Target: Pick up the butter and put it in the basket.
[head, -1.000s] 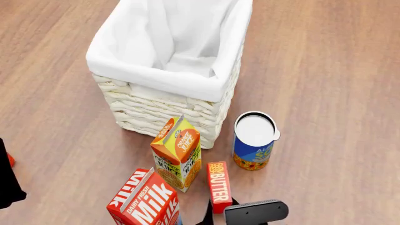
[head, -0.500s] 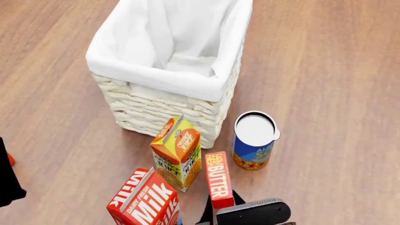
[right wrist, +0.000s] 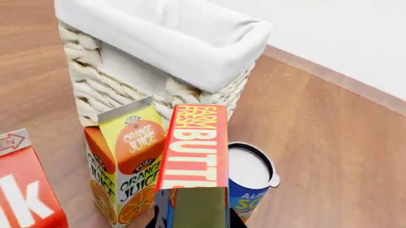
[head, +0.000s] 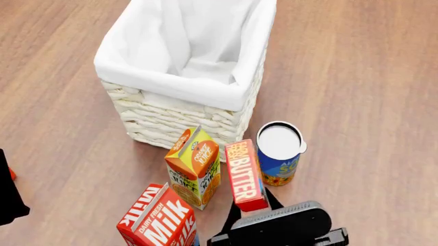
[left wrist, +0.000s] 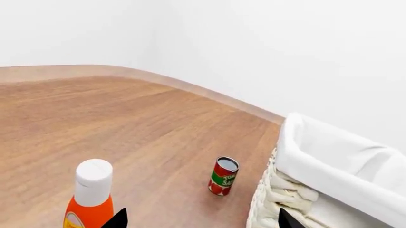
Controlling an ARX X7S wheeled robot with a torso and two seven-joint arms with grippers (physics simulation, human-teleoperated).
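Butter (head: 245, 175) is clamped at its near end in the right gripper (head: 255, 206), jaws closed on it, lifted off the floor between juice carton (head: 194, 166) and blue can (head: 278, 152), just in front of the basket (head: 179, 117). Carry step; next it likely needs raising over the rim, then release. Slim red-orange box, white lettering, undented. Left gripper (left wrist: 199, 219) jaws spread, empty.

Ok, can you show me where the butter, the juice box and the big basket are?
butter (head: 244, 172): head view, on its red face with the white lettering.
orange juice carton (head: 196, 166): head view, on its front panel.
basket (head: 167, 120): head view, on its woven front wall.
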